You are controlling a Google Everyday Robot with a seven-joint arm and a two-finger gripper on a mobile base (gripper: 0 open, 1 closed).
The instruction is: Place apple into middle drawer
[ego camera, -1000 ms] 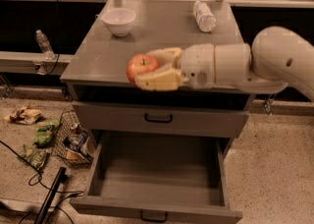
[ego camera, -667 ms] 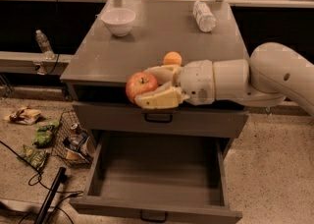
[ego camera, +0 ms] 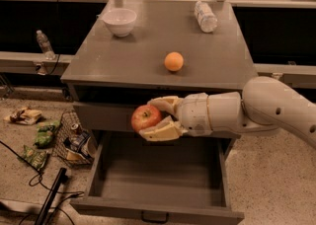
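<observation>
Currently the hand (ego camera: 147,119) is closed on the apple (ego camera: 145,117). One pale finger (ego camera: 165,103) curves over the top of the fruit and the other cups it from below. The apple hangs in the air in front of the grey cabinet, just above the rear of the open middle drawer (ego camera: 158,182).

The apple looks firm and fairly dense, with smooth, glossy red skin and some yellowish patches. That skin is probably a little slippery, and the round body would roll if set down carelessly. A hold across the widest part, as it appears now, seems the safest. A drop onto the hard drawer floor could bruise it, so I judge a low release to be best.

The drawer is a deep rectangular box, matte grey inside, with straight walls and a dark bar handle (ego camera: 154,217) on its front. On the flat grey tabletop (ego camera: 103,61) sit a small plain orange (ego camera: 174,61), a white bowl (ego camera: 120,21) and a clear plastic bottle (ego camera: 206,17) lying on its side, all well apart from the hand.
</observation>
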